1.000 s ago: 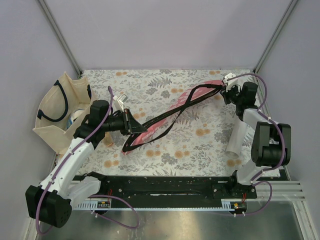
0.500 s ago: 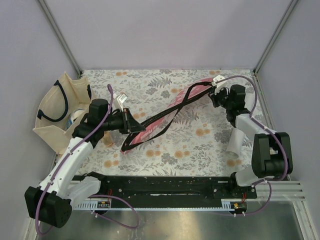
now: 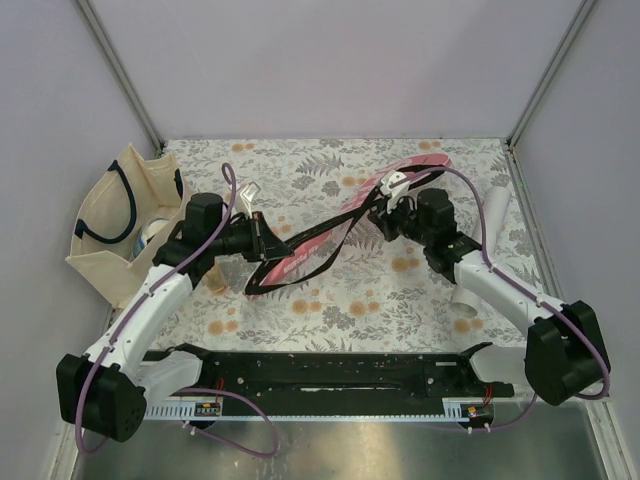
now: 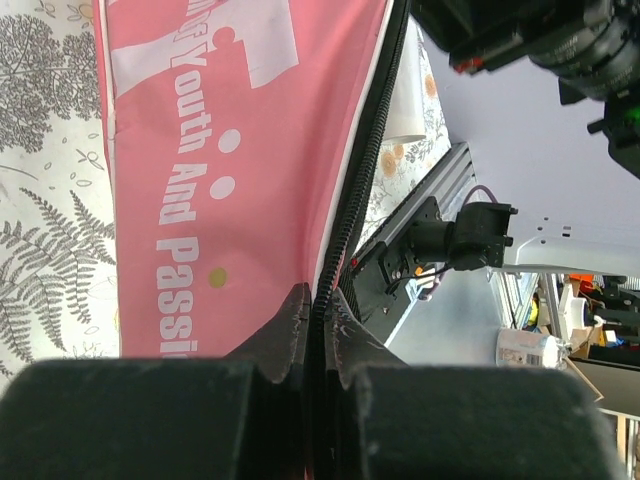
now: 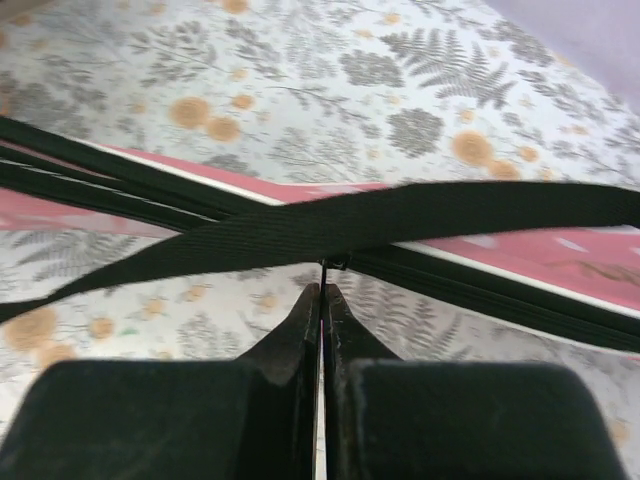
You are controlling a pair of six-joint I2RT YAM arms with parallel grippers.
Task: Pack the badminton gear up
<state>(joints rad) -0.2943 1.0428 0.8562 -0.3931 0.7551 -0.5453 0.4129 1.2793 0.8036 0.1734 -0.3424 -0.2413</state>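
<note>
We are clamping our left gripper (image 4: 318, 300) shut on the black zipper edge (image 4: 362, 170) of the pink cover (image 4: 220, 150). Our right gripper (image 5: 321, 290) is pressing its fingers together right at a small zip pull (image 5: 335, 263), just under the black strap (image 5: 400, 215); whether the pull is pinched we cannot tell. The cover is held up, stretched diagonally above the floral table (image 3: 400, 300) between both arms. We are judging ourselves about midway: no rackets are showing, so they may be inside, and the zip looks like the step in hand. The white tube (image 3: 468, 293) is lying loose beside the right arm, not yet packed.
</note>
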